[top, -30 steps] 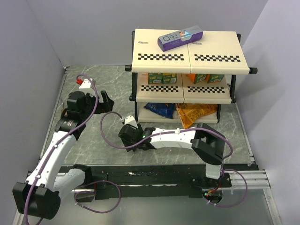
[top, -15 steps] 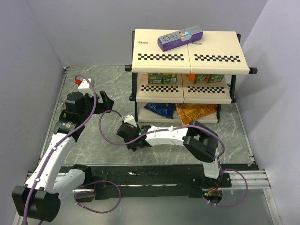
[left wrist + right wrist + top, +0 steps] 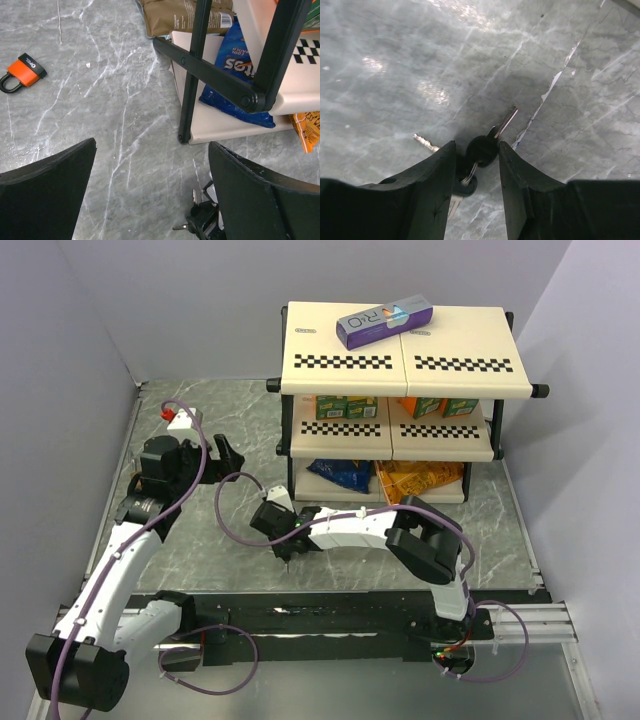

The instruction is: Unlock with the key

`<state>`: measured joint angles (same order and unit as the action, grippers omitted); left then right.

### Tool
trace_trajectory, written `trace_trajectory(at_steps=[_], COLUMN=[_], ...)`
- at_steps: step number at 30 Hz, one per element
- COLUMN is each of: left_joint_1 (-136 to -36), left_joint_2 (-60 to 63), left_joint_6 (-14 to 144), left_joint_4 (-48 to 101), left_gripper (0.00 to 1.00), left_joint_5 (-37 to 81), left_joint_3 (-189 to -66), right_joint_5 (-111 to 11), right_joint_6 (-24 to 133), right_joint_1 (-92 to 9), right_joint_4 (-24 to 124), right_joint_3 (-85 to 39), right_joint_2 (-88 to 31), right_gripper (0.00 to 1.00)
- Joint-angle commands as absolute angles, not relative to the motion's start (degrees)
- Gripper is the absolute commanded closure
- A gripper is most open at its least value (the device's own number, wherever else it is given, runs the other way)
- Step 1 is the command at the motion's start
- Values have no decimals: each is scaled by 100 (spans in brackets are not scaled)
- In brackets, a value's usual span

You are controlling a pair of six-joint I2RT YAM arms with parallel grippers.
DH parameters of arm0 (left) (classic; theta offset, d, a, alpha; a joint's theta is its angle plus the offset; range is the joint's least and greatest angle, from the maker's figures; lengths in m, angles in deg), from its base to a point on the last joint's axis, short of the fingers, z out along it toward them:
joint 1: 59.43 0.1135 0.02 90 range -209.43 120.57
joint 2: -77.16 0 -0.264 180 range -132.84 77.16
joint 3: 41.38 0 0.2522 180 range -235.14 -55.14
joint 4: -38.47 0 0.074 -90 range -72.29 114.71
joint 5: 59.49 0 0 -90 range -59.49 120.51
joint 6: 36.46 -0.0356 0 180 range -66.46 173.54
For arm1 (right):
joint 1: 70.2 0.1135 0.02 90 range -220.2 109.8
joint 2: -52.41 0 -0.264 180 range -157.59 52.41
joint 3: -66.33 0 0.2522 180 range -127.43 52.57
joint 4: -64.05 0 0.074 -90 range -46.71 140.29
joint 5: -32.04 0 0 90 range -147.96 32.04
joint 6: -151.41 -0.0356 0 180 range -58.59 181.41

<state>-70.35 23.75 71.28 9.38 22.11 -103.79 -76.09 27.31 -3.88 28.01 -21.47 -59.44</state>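
The right gripper (image 3: 476, 146) pointed down at the table. Its two black fingers (image 3: 435, 180) stood a narrow gap apart, and the black head of the key filled that gap. Whether the pads pressed on the head or only flanked it could not be told.

The key (image 3: 496, 131) lay flat right at the fingertips. Its thin silver blade ran out ahead of the gripper and slanted toward the right of the wrist view, so its long axis crossed the closing line at an angle. A second key (image 3: 426, 142) poked a blade tip out past the other finger, with its head partly hidden behind that finger.

The left gripper (image 3: 150, 200) hung higher with its fingers spread wide, holding nothing. The padlock (image 3: 22, 75), orange with a black shackle, lay flat ahead of it toward the left of its view, well apart from the keys. The right gripper's tip and the keys showed at the bottom edge of that view, just inside one finger.

The right arm was clearly the nearer one to the key, and the grasp looked to be the step in hand. A thin key lying flat on a hard surface would likely be prone to slip or pivot as the fingers closed.

The table (image 3: 395, 75) was glossy grey marble-patterned stone with patches of glare. A shelf rack (image 3: 400, 360) stocked with snack bags and boxes stood beyond both grippers, and plain pale walls closed the space in
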Motion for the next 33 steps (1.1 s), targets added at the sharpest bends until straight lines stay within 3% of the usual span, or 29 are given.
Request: trace_trajectory(at_steps=[1,13,16,18,23,28,33], left_joint_1=[-7051,-7051,-7051,-7051,-7051,-7059,-7051], left_joint_2=[2355,2355,2363,2346,2293,2188,2196], left_joint_6=[7218,7226,7235,7253,7323,7350,7367], left_joint_4=[1021,1021,1030,1048,1100,1109,1109], left_gripper=[1,1,1,0,0,1,1], left_joint_5=[1997,1996,1962,1944,1725,1575,1557], left_joint_3=[-10462,-10463,-10454,-10445,-10401,-10419,-10410], right_joint_5=[-7659,-7352,-7369,-7360,-7343,-7509,-7545], right_joint_6=[2521,2371,2336,2318,2388,2415,2248], right_joint_1=[-429,-455,-473,-499,-534,-552,-499], right_joint_4=[2551,2673,2753,2788,3033,2859,2656], right_joint_3=[-2206,-2083,-1889,-1810,-1634,-1625,-1511], right_joint_2=[-6088,-6150,-6027,-5965,-5729,-5465,-4990], right_gripper=[53,61,70,81,90,89,70])
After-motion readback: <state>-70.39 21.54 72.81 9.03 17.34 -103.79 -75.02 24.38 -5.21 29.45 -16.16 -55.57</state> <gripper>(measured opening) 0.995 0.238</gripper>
